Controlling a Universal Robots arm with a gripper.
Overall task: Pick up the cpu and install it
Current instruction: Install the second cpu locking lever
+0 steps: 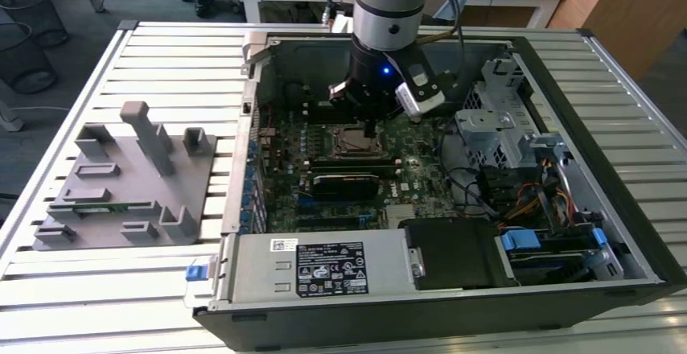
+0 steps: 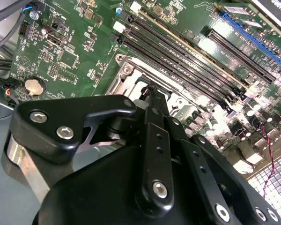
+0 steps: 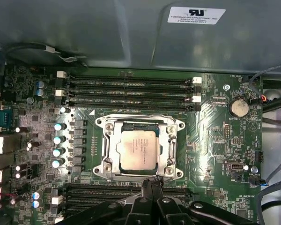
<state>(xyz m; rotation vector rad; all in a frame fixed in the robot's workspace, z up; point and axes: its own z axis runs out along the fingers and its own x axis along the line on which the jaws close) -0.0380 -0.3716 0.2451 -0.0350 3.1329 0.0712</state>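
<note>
The cpu (image 3: 137,149), a flat square chip with a silver-grey top, lies flat inside the motherboard socket, with the metal frame (image 3: 173,154) around it. In the first wrist view my gripper (image 3: 151,183) hangs just off one edge of the socket, its two black fingers pressed together with nothing between them. The exterior view has the gripper (image 1: 371,129) low inside the open computer case, right over the cpu (image 1: 349,139). In the second wrist view the gripper (image 2: 150,90) points down at the socket frame (image 2: 126,70).
Black memory slots (image 3: 131,91) run along one side of the socket, and a coin battery (image 3: 238,107) sits nearby. A drive cage (image 1: 499,121) and cables fill the case on the exterior view's right. The power supply (image 1: 311,265) lies in front. A grey fixture (image 1: 129,177) stands outside on the left.
</note>
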